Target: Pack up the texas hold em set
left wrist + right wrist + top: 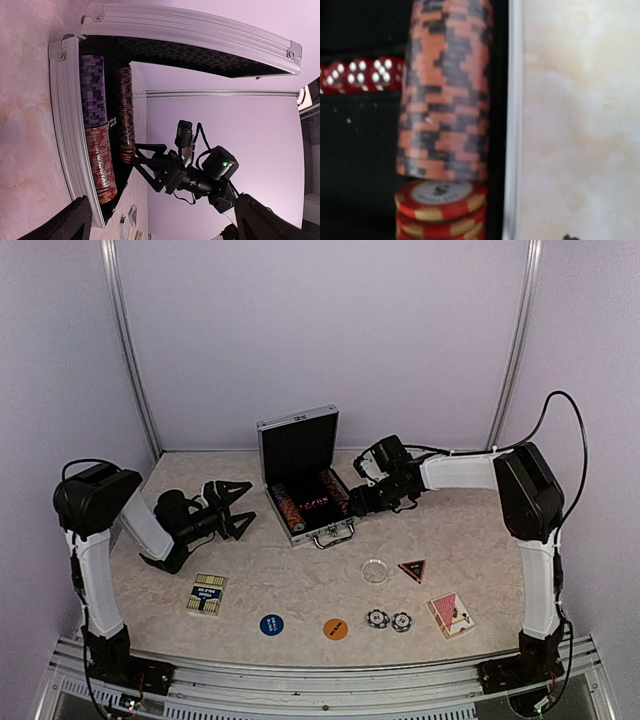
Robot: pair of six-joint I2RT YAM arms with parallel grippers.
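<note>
Entry, packing the hold'em set.

Briefcase (330, 532): on the worktop, toward the middle of the far edge, open, lid upright at the back. The black lining shows inside.

Contents: two rows of striped chips on edge, a left row (288, 508) and a right row (337, 492), with red dice (312, 502) between them. From the left wrist view I see purple chips (92, 90) at one end of the nearer row and red chips (100, 165) at the other.

Left gripper (243, 508): low over the worktop, just left of the case, pointing at it. Jaws fully apart, nothing between them.

Right gripper (357, 500): at the right wall of the case, over the right row. In the left wrist view its fingers (150, 149) stand apart beside the end of that row. I cannot tell whether they clamp any chips. The right wrist view is blurred: a chip row close up, with a red-and-yellow chip (440, 192) face-on below it.

Outside the case, along the near edge from left to right:
- blue card deck (206, 594)
- blue disc (271, 624)
- orange disc (336, 628)
- two loose striped chips (388, 620) side by side
- red card deck (451, 614)

Farther in from the two loose chips: a clear disc (375, 569), with the dark triangle (411, 569) just right of it.
</note>
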